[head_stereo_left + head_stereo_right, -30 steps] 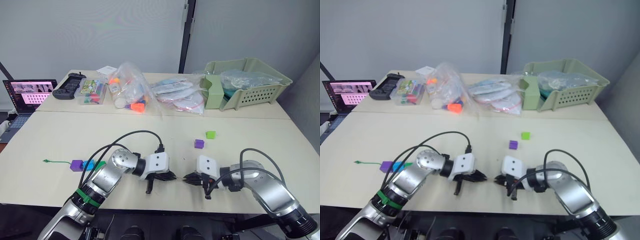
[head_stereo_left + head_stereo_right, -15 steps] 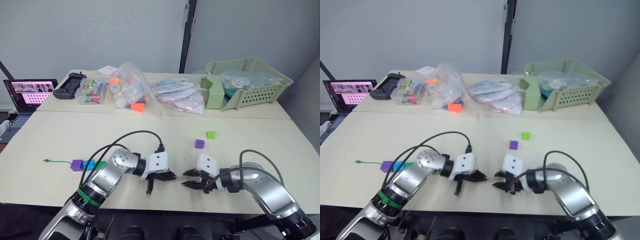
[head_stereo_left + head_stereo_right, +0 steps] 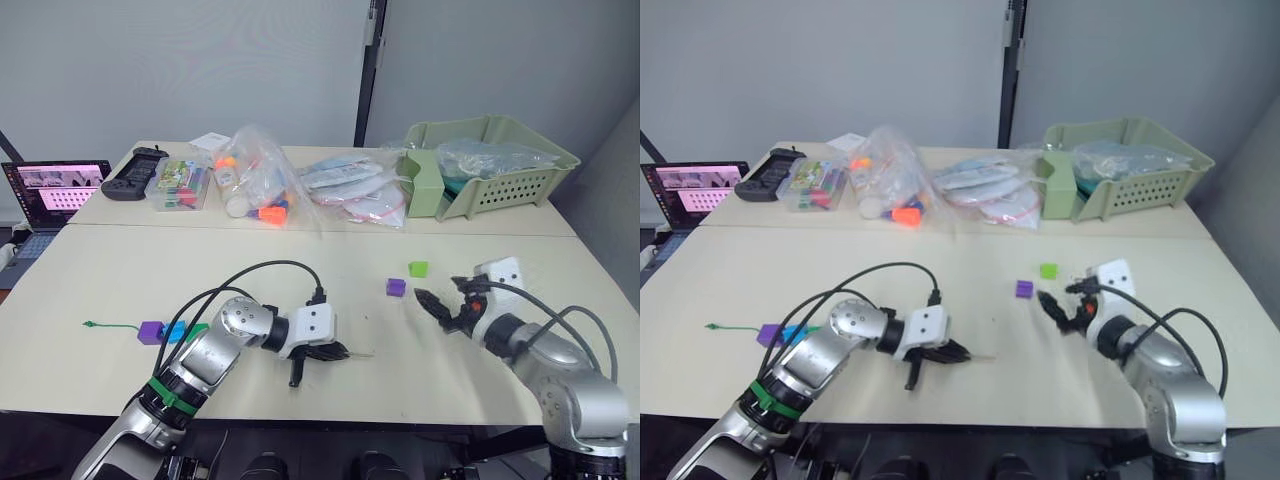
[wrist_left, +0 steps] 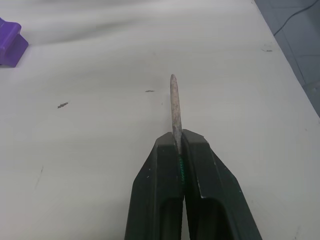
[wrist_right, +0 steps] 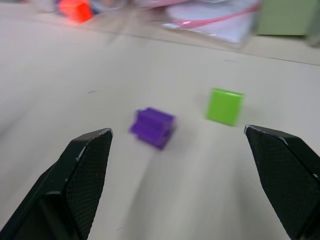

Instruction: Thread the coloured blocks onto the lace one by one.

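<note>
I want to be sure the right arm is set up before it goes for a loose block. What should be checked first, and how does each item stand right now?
1. Left gripper shut on the lace's pale tip: ok.
2. Tip sticks out past the fingers, free for threading: ok.
3. Right gripper open, nothing between its fingers: ok.
4. Purple block and lime green block lie apart on the table, ahead of the right gripper: ok.
5. Which way the purple block's hole faces: cannot tell.
6. Blocks already on the lace lie by the left arm, away from the tip: ok.
</note>
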{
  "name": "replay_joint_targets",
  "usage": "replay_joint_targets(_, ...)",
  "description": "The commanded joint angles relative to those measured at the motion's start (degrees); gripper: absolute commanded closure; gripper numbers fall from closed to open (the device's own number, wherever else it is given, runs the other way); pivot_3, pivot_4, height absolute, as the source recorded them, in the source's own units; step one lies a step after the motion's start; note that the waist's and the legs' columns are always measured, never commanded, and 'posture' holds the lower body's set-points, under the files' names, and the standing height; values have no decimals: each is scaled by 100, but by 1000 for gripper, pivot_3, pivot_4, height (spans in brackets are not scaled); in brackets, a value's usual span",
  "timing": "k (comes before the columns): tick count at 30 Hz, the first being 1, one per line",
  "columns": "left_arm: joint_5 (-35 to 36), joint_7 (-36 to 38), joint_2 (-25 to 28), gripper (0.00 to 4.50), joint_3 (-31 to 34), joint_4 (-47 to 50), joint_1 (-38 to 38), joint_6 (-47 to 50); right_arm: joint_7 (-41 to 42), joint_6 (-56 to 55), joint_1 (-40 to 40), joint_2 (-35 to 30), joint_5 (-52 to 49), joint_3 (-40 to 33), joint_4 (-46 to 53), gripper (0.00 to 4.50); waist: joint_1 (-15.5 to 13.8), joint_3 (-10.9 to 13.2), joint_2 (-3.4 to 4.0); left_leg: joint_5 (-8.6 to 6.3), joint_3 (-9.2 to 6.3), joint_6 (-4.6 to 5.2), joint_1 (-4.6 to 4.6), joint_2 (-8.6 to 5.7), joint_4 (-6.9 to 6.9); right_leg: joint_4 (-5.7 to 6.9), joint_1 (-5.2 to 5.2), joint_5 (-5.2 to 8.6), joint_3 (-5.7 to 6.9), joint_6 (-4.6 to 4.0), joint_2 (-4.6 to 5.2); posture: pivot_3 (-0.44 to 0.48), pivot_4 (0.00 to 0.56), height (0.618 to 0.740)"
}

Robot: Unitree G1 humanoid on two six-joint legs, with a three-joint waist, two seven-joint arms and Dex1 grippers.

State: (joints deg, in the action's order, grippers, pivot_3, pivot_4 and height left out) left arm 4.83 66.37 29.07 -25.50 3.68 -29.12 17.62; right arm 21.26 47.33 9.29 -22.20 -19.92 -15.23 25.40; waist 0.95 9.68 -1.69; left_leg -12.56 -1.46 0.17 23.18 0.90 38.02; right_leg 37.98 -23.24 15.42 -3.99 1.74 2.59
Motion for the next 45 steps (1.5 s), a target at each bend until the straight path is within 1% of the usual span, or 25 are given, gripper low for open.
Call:
replay_joint_targets(1, 84, -36, -3, 4500, 130, 174, -18, 15, -894, -249, 330, 348, 513, 133, -302, 30, 10, -1, 3, 0, 0, 0, 0, 1, -1, 0, 0, 0, 0, 0, 0, 0, 150, 740)
replay_joint_targets(5, 83, -49, -15, 4500, 131, 178, -11, 28, -1323, -536, 745, 604, 850, 342, -910, 30, 14, -1, 4, 0, 3, 0, 1, -1, -2, 1, -4, 0, -3, 0, 0, 0, 150, 740)
replay_joint_targets(7, 83, -56, -18, 4500, 130, 182, -5, 32, -1405, -691, 944, 646, 954, 408, -1251, 30, 18, -1, 4, 0, 3, 0, 1, -1, -3, 0, -4, 0, -3, -1, 0, 0, 150, 740)
replay_joint_targets(15, 84, -88, -7, 4500, 147, 225, 31, 57, -1336, -1392, 1683, 638, 1145, 632, -2801, 30, 29, -1, 5, 0, 3, 0, 2, -1, -5, -2, -4, -1, -3, -1, 0, 0, 150, 740)
replay_joint_targets(21, 76, -117, -13, 4500, 160, 239, 44, 79, -1454, -2013, 2507, 555, 1295, 553, -4307, 30, 84, 0, 6, 0, 3, 0, 0, -1, -10, -2, -4, -1, -4, -2, 1, 0, 150, 740)
replay_joint_targets(26, 75, -141, -5, 4500, 173, 280, 74, 103, -1287, -2264, 2853, 540, 1375, 701, -5141, 30, 134, 0, 6, 0, 0, 0, 0, -1, -16, -1, -4, -2, -3, -3, 1, 0, 150, 740)
replay_joint_targets(29, 75, -152, -5, 4500, 171, 280, 77, 107, -1359, -2400, 2986, 555, 1409, 684, -5558, 870, 155, -1, 6, 0, -1, 0, -3, -1, -18, 1, -4, -2, -4, -3, 1, 0, 150, 740)
replay_joint_targets(31, 72, -157, -3, 4500, 171, 278, 78, 98, -1442, -2422, 3041, 552, 1421, 671, -5795, 1557, 153, -1, 6, 0, -2, 0, -3, -1, -18, 0, -3, -2, -3, -4, 1, 0, 150, 740)
replay_joint_targets(32, 73, -158, 0, 4500, 172, 283, 82, 97, -1450, -2448, 3052, 550, 1411, 668, -5844, 1945, 146, -1, 6, 0, -2, 0, -4, -1, -18, 0, -1, -2, -3, -4, 1, 0, 150, 740)
replay_joint_targets(33, 74, -159, 1, 4500, 173, 287, 84, 97, -1447, -2472, 3059, 547, 1399, 667, -5868, 2222, 138, -1, 6, 0, -3, 0, -5, -2, -18, 0, 1, -2, -3, -4, 2, 0, 150, 740)
replay_joint_targets(36, 85, -157, 6, 4500, 177, 295, 96, 97, -1406, -2542, 3031, 551, 1319, 635, -5770, 3270, 123, -1, 6, 0, -4, 0, -5, -6, -17, -1, 4, -2, -3, -3, 6, 0, 150, 740)
replay_joint_targets(37, 87, -156, 9, 4500, 178, 294, 99, 94, -1379, -2546, 3004, 557, 1284, 623, -5686, 3337, 124, -1, 6, 0, -4, 0, -5, -6, -17, -1, 4, -2, -3, -3, 7, 0, 150, 740)
replay_joint_targets(41, 90, -154, 10, 4500, 172, 291, 106, 88, -1340, -2528, 2844, 603, 1132, 561, -5225, 3337, 131, -1, 6, 0, -6, 0, -2, -5, -18, 1, 0, -3, -2, -3, 6, 0, 150, 740)
replay_joint_targets(43, 86, -155, 8, 4500, 167, 281, 107, 79, -1400, -2287, 2536, 620, 991, 482, -4286, 3337, 128, 0, 8, 0, -6, 0, -1, -5, -18, 1, -1, -3, -2, -3, 6, 0, 150, 740)
replay_joint_targets(45, 91, -145, 31, 4500, 184, 283, 121, 64, -1596, -1714, 2060, 671, 843, 365, -2855, 3337, 131, 1, 10, 0, -9, 0, 7, -5, -20, 3, -9, -3, -2, -3, 7, 0, 150, 740)
